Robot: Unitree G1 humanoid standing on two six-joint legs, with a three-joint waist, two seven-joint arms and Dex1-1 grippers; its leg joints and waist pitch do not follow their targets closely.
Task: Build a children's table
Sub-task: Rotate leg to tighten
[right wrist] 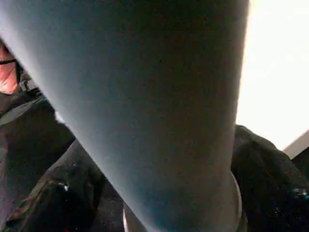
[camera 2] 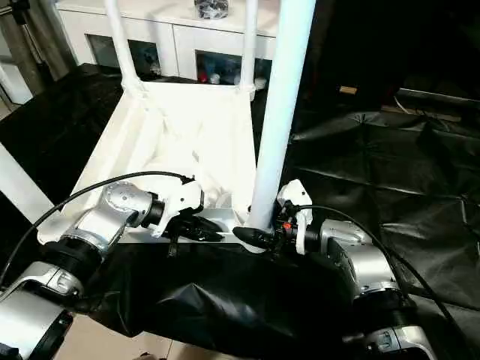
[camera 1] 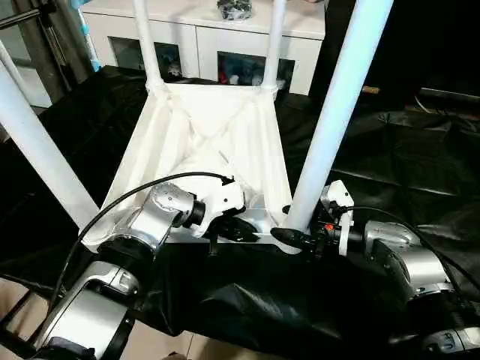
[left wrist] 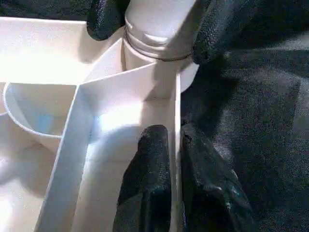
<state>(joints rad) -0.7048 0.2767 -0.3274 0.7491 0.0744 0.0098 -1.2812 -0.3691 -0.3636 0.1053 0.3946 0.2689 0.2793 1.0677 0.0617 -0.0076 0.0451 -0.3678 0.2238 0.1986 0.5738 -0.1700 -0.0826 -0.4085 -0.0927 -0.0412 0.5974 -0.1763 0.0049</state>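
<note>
Last leg going into its corner, both grippers locked on!

Left gripper (left wrist: 175, 159) pinches the table's (camera 1: 217, 142) near rim between closed fingers; right gripper (camera 1: 294, 238) clamps the base of the near right leg (camera 1: 337, 112) at its socket. Upside down on the black cloth (camera 1: 390, 150), all four legs up, the table looks light, stiff and slick, so grip low by the ridged end.

No legible text (anywhere visible)

Head stereo downward; wrists close-up.
</note>
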